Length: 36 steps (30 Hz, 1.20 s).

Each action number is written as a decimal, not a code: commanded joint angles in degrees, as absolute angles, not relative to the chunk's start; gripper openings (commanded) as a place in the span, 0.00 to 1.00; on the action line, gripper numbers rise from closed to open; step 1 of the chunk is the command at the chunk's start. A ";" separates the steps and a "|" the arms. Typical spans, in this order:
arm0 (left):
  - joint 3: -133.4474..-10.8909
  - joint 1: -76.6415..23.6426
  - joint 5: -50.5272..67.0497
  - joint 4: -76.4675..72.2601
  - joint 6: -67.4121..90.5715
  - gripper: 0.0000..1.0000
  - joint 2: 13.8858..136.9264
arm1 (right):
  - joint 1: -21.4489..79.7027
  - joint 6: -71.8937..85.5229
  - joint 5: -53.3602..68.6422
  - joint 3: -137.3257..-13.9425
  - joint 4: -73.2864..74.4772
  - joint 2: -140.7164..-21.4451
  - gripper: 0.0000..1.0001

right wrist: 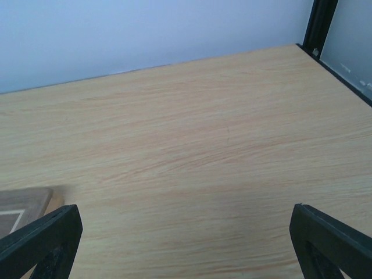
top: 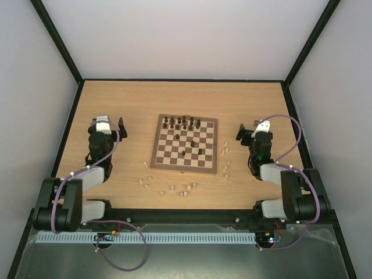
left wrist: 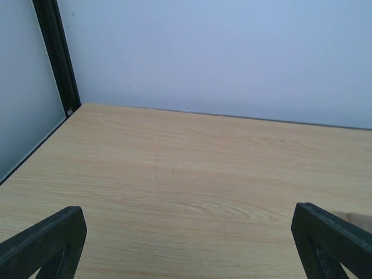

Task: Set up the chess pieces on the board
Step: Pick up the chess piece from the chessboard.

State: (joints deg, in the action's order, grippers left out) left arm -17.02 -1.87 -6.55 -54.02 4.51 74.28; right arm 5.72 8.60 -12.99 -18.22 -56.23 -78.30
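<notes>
Nearest my bases, the pale pieces point(top: 172, 188) lie strewn on the table point(top: 116, 99) in front of the board's near edge, with a few more just off its right side. Several look toppled, though they are too small to be sure. A little farther out, my left gripper point(top: 121, 127) hangs to the left of the board point(top: 168, 152) and my right gripper point(top: 240, 134) to its right, both with fingers spread wide and nothing between them. Each wrist view shows only bare wood ahead, the right one catching a corner of the board. On the board, a few dark pieces point(top: 181, 122) stand loose in the middle ranks and most crowd the far rank. I judge three risks. The pale men are tiny and close together, so closing on one could nudge its neighbour or send a lying one rolling off the near edge. Reaching to the far rank, a wide-open finger could sweep the standing dark ones. And both arms heading for the centre could meet.
</notes>
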 commanded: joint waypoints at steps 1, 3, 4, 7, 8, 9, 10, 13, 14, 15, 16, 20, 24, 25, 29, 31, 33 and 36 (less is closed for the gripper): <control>-16.95 -3.66 -7.47 -46.99 6.82 1.00 66.47 | 6.71 9.10 -11.98 -19.75 -46.40 -72.69 0.99; -17.54 -4.60 -7.72 -43.83 6.33 1.00 62.87 | 6.82 9.03 -12.71 -20.37 -42.55 -68.16 0.99; -17.76 -4.91 -8.00 -42.38 6.17 1.00 60.91 | 6.79 9.02 -12.89 -20.53 -40.98 -65.79 0.99; -18.34 -5.46 -7.38 -38.68 7.08 1.00 55.42 | 6.84 10.35 -12.33 -21.89 -36.12 -58.75 0.99; -18.74 -5.71 -7.15 -37.35 7.64 1.00 53.88 | 6.84 11.41 -12.01 -22.53 -34.72 -56.85 0.99; -19.36 -5.92 -6.75 -35.88 8.31 1.00 52.38 | 6.80 12.56 -11.29 -23.49 -33.12 -55.30 0.99; -20.27 -6.09 -5.81 -33.96 8.61 1.00 51.21 | 6.79 13.52 -10.58 -24.49 -31.31 -53.99 0.99; -23.24 -7.20 -4.21 -28.41 8.97 1.00 48.26 | 6.81 19.06 -9.15 -28.20 -25.85 -52.09 0.99; -24.39 -7.47 -4.08 -26.75 9.45 0.99 47.21 | 6.81 20.11 -7.43 -30.00 -24.18 -52.35 0.99; -25.15 -7.69 -3.92 -25.21 10.06 1.00 46.30 | 6.85 21.02 -5.75 -31.24 -22.03 -52.83 0.99; -25.95 -7.79 -3.85 -23.55 11.21 1.00 45.45 | 6.83 22.07 -4.19 -32.29 -20.55 -53.48 0.99; -29.98 -7.82 -4.69 -16.32 19.59 1.00 43.55 | 6.82 24.56 3.62 -35.68 -16.02 -56.41 0.98; -33.73 -7.91 -3.70 -9.23 24.67 1.00 44.08 | 6.84 25.96 15.34 -37.44 -14.98 -57.64 0.99; -34.25 -7.91 -3.07 -8.36 25.69 0.99 44.18 | 6.84 26.44 17.06 -37.48 -15.04 -57.72 0.98; -34.17 -8.58 1.09 -8.05 29.28 1.00 44.43 | 6.74 32.66 13.67 -37.28 -11.39 -56.93 0.99; -34.46 -9.63 1.65 -7.77 29.44 1.00 44.40 | 6.77 34.50 14.64 -36.64 -10.96 -55.58 0.99; -35.13 -10.54 2.75 -7.23 29.65 1.00 44.38 | 6.80 35.07 18.35 -36.14 -12.07 -54.48 0.98; -35.58 -11.30 9.47 -9.79 29.65 1.00 45.27 | 6.79 34.92 20.57 -37.98 -9.35 -54.82 0.98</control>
State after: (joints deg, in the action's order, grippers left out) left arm -33.08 -10.26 1.52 -8.60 27.88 44.62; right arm 6.74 32.53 15.42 -35.62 -13.13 -55.83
